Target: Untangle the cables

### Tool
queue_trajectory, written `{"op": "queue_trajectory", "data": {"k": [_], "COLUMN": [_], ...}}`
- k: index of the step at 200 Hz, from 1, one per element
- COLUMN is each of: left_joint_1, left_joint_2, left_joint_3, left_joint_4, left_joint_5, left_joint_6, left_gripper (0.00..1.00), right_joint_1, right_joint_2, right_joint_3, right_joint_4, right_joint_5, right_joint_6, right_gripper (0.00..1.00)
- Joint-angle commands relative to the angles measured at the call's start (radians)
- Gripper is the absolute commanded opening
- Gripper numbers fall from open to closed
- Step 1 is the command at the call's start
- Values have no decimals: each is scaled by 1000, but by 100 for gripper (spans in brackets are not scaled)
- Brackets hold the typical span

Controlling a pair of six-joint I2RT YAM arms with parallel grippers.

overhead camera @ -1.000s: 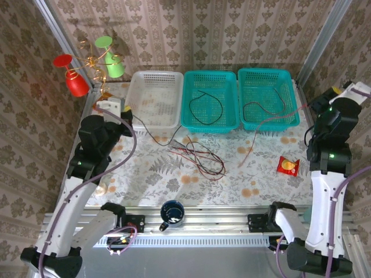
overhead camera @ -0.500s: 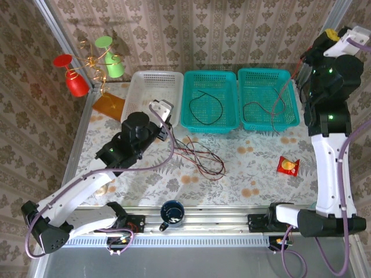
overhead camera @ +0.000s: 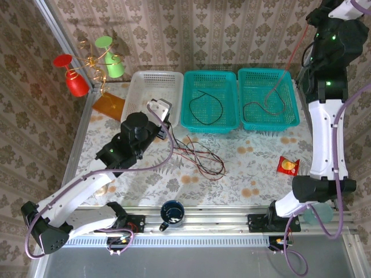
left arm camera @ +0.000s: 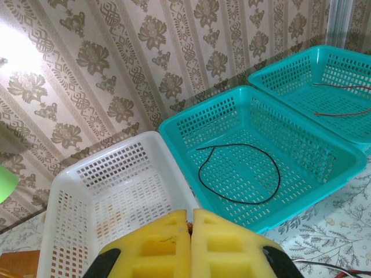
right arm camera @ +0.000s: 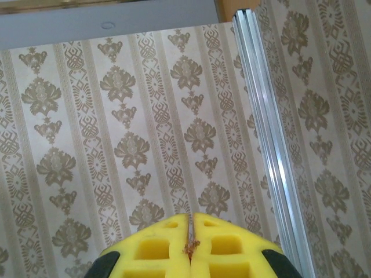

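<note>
Landmark: middle teal basket [overhead camera: 210, 125], at the far side of the table [overhead camera: 249, 174].

- Black cable [overhead camera: 204, 107] is lying as one loose loop on that basket's floor, touching no other wire.
- Tangle of cables [overhead camera: 200, 155], black and dark red strands crossing each other, is lying on the table just in front of the basket, near its left front corner. One strand is running from it back toward the left gripper [left arm camera: 191, 223].
- Left gripper is hovering well up, just left of the basket's front left corner, over the near right corner of the white basket [overhead camera: 155, 75]. Its yellow pads are pressing flat together, with a small dark fleck showing at the seam. Cannot tell whether a strand is caught there.
- Right gripper [right arm camera: 190, 223] is hanging high, up and to the right of the basket, facing the wallpaper. Its pads are pressing together on a thin reddish line at the seam.
- Red cable [overhead camera: 288, 69] is dangling from that gripper, its lower end dropping into the right teal basket [overhead camera: 264, 72], which is touching the landmark's right wall. A dark cable [overhead camera: 255, 110] is curling on that floor too.
- Red snack packet [overhead camera: 288, 165] is lying in front and to the right of the landmark, and a dark mug [overhead camera: 172, 213] is sitting well in front.
</note>
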Motion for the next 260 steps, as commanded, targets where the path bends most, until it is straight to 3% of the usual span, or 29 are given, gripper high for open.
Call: {"op": "queue_trajectory", "data": {"k": [1, 25, 46, 80, 114, 151, 213, 260], "left_joint_1": [-6, -5, -5, -5, -8, -18, -26, -29], "left_joint_2": [-24, -27, -26, -25, -22, -23, -47, -49], "left_joint_3": [-29, -40, -40, -46, -50, -48, -73, -66], "left_joint_4": [8, 10, 10, 7, 6, -5, -18, -28], "left_joint_5": [-17, -21, -18, -9, 0, 5, -8, 0], "left_joint_6": [-37, -41, -46, -67, -92, -104, -122, -126], "left_gripper": [0, 0, 0, 0, 0, 0, 0, 0], "right_joint_1": [4, 4, 5, 54, 85, 79, 20, -8], "right_joint_2": [36, 34, 5, 16, 67, 311, 508, 595], "right_joint_3": [41, -42, -229, -484, -724, -549, -459, -392], "right_joint_4": [33, 18, 40, -76, -79, -389, -566, -648], "right_joint_5": [24, 27, 34, 152, 118, 161, 30, -40], "right_joint_6": [-73, -48, -24, -30, 54, 129, 277, 279], "right_gripper": [0, 0, 0, 0, 0, 0, 0, 0]}}
